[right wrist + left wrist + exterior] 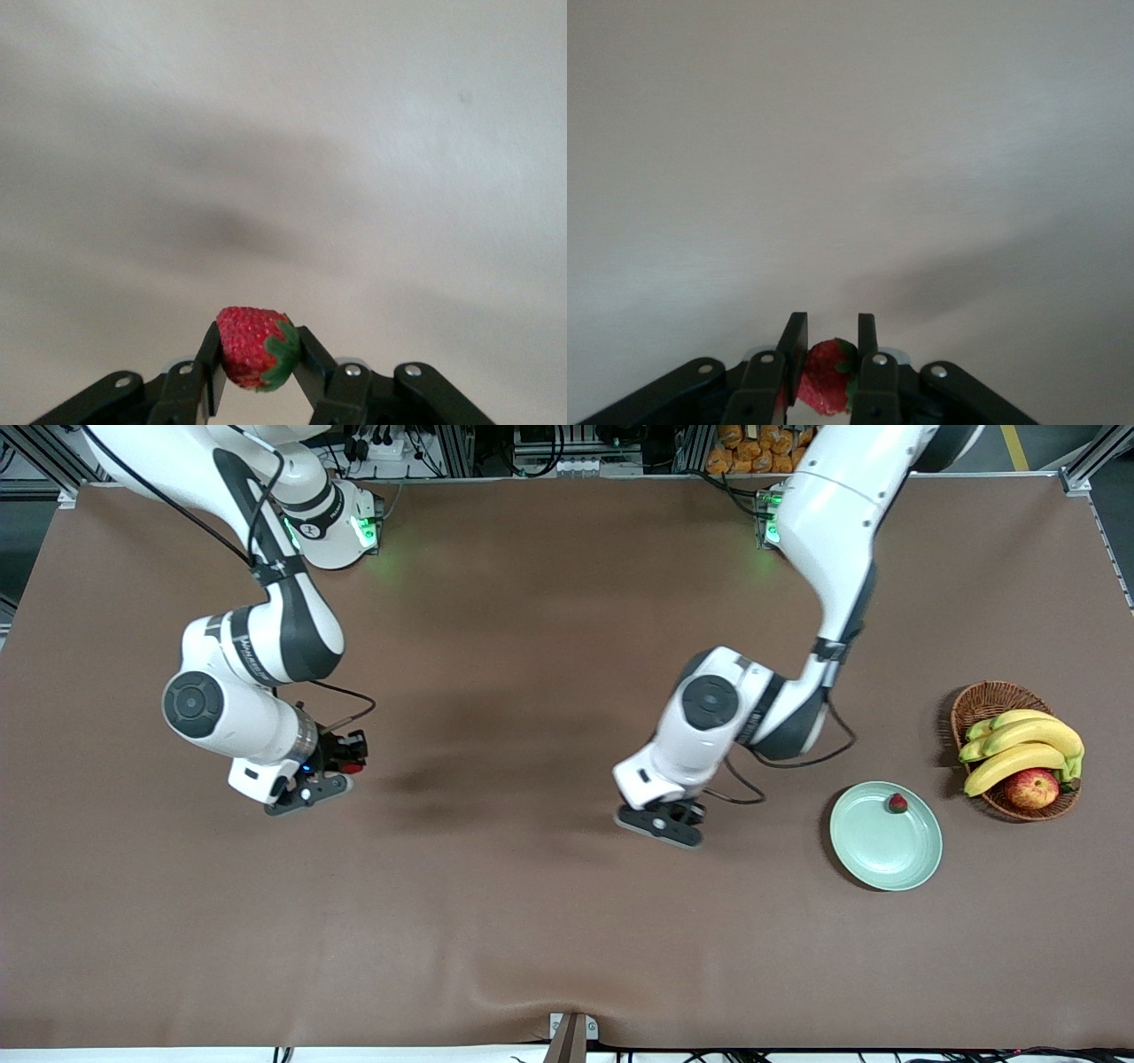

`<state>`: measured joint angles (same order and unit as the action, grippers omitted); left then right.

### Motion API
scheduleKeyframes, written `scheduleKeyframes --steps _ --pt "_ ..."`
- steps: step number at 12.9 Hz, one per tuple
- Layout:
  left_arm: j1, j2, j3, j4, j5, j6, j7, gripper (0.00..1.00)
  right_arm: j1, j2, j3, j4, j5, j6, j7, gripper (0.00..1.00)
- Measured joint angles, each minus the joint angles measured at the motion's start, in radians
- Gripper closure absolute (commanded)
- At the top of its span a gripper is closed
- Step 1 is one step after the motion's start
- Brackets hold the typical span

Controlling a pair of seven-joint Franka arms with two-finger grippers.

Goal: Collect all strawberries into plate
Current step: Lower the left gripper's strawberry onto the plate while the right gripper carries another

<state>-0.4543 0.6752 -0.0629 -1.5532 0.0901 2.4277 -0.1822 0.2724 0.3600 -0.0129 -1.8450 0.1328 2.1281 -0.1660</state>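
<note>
One strawberry point(897, 803) lies in the pale green plate point(873, 855), close to its rim beside the basket. My left gripper point(666, 821) hangs low over bare table a short way from the plate, toward the right arm's end. It is shut on a second strawberry point(824, 379), which the hand hides in the front view. My right gripper point(348, 767) is over the table at the right arm's end, shut on a third strawberry point(254, 346) whose green cap rests against one finger. That berry shows as a red spot point(353, 767) from the front.
A brown wicker basket point(979, 701) with bananas point(1019, 746) and a red-yellow apple point(1032, 788) stands beside the plate at the left arm's end. Brown cloth point(532, 921) covers the table. The left arm's black cable point(797, 762) loops low beside its wrist.
</note>
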Motion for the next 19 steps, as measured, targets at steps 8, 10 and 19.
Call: scheduleKeyframes --steps 8,10,19 --pt "0.331 -0.077 -0.001 -0.141 0.0 -0.001 0.477 1.0 0.16 0.215 0.004 0.253 0.0 0.106 0.0 1.0" --pt "0.404 -0.086 -0.002 -0.159 0.0 -0.001 0.585 1.0 0.208 0.269 0.004 0.281 0.0 0.181 0.001 1.0" --pt "0.539 -0.06 -0.008 -0.186 0.0 0.014 0.768 0.0 0.341 0.414 0.004 0.365 -0.002 0.446 -0.002 1.0"
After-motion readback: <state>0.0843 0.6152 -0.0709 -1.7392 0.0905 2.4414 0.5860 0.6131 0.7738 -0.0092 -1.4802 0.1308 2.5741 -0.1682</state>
